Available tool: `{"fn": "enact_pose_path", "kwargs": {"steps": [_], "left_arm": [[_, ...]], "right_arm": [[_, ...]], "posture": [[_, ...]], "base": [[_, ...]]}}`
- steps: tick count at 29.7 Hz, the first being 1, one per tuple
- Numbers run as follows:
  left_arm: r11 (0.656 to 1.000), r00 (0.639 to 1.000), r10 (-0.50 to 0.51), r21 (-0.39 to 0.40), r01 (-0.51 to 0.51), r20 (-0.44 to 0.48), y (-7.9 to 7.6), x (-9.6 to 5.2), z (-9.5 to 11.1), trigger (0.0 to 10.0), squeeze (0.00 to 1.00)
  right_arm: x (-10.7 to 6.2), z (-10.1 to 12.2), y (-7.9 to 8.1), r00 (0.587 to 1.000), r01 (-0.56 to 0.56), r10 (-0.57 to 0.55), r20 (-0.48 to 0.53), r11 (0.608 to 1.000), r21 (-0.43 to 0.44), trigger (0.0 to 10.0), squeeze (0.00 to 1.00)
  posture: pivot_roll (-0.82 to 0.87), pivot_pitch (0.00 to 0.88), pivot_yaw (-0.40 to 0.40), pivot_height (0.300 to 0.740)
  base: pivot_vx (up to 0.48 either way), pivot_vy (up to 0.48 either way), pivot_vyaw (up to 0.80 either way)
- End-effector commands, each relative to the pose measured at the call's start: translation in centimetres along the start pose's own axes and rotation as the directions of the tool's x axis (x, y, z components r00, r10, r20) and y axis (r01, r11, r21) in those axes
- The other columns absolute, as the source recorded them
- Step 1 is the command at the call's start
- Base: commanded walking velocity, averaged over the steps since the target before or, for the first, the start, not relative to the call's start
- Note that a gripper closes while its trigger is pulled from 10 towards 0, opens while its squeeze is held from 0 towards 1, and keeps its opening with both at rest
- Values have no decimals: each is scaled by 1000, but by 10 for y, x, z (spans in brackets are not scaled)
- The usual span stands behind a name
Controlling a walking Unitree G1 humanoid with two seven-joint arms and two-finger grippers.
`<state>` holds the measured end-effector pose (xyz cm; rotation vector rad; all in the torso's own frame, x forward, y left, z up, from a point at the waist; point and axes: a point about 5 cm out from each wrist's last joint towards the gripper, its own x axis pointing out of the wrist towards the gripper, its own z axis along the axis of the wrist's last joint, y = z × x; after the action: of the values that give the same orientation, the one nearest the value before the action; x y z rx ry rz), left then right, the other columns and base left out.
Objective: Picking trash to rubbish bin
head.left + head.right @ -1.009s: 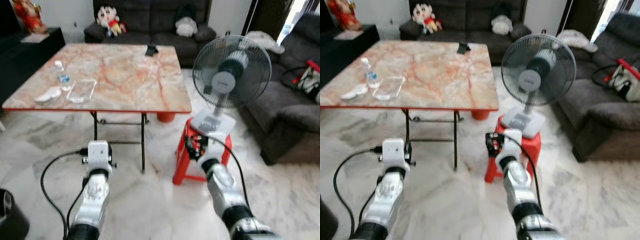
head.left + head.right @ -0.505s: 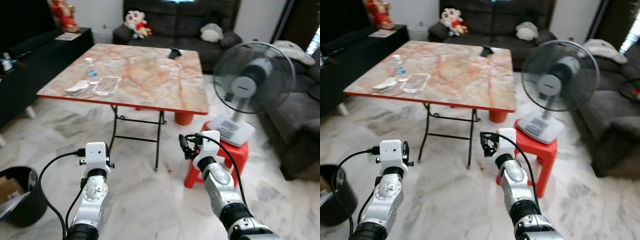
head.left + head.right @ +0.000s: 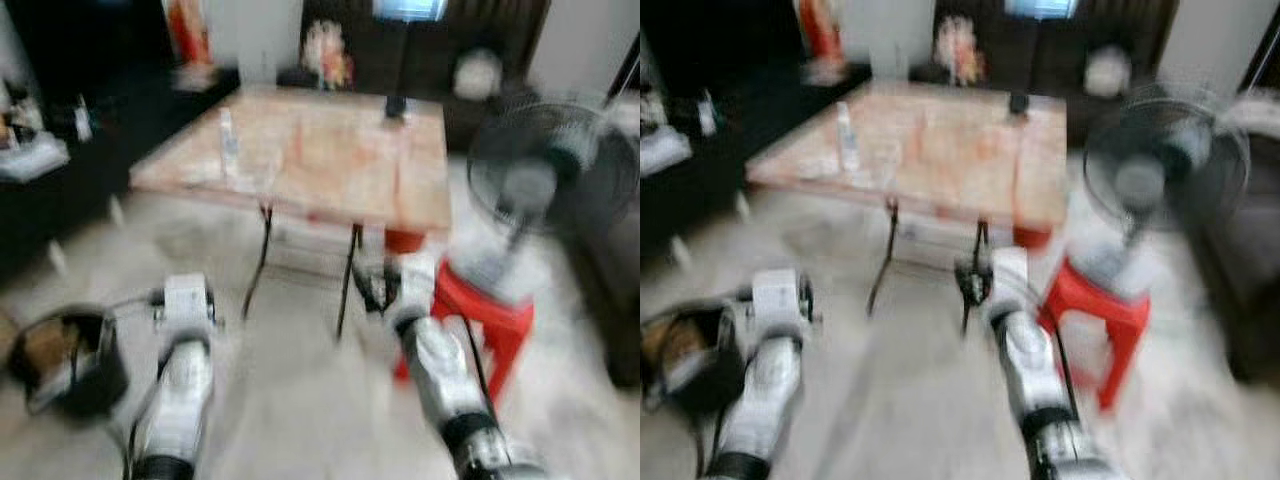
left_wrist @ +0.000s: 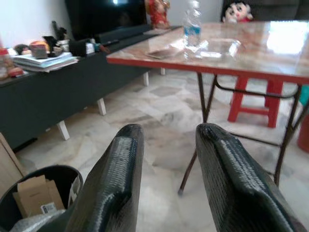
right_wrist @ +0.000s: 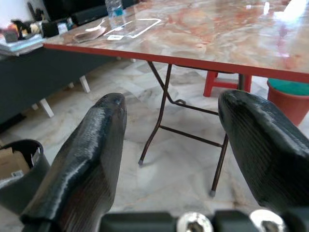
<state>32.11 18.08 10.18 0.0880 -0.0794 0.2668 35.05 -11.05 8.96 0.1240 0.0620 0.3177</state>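
Trash bin (image 4: 34,200): black, round, sits on marble floor at robot's left, beside the dark TV cabinet (image 4: 53,92); cardboard scraps and a plastic liner inside.

Change vs 0.5 s ago: head views now heavily blurred and whole scene shifted right, so camera is turning left. Bin now shows larger, closer to left arm. Things themselves did not move. Judgement: robot is still navigating; no pick-up started.

L to R:
- Left gripper (image 4: 166,159): fingers parted, nothing between them, held high over floor.
- Table (image 5: 231,43): marble top, red edge, folding legs. Near its left edge stand a water bottle (image 4: 192,26), a clear plastic tray (image 4: 219,47) and crumpled paper (image 4: 164,50), likely the trash.
- Right gripper (image 5: 169,145): fingers wide apart, empty, aimed under table.
- Fan (image 3: 545,180) on red stool (image 3: 480,315), far right.
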Motion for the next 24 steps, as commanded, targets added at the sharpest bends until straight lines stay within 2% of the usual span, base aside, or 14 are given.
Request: {"fn": "enact_pose_path", "kwargs": {"steps": [1, 9, 21, 24], "left_arm": [[1000, 1000, 18, 7, -18, 8, 5, 2, 3, 10000, 0], [1000, 1000, 23, 6, -23, 11, 6, 2, 5, 10000, 0], [1000, 1000, 22, 2, -22, 22, 5, 4, 9, 10000, 0], [1000, 1000, 21, 3, -21, 23, 5, 4, 9, 10000, 0]], "right_arm": [[4, 6, 5, 1000, -25, 25, 17, 1000, 3, 10000, 0], [4, 6, 8, 999, -39, 39, 17, 999, -8, 10000, 0], [4, 7, 9, 999, -49, 49, 23, 999, -10, 10000, 0], [4, 6, 9, 999, -42, 42, 19, 999, 5, 10000, 0]], "posture": [[5, 39, -58, 740], [5, 40, -59, 740], [6, 33, -59, 740], [5, 29, -57, 740]], "base": [[319, 0, 0], [318, 0, 0], [317, 0, 723], [316, 0, 0]]}}
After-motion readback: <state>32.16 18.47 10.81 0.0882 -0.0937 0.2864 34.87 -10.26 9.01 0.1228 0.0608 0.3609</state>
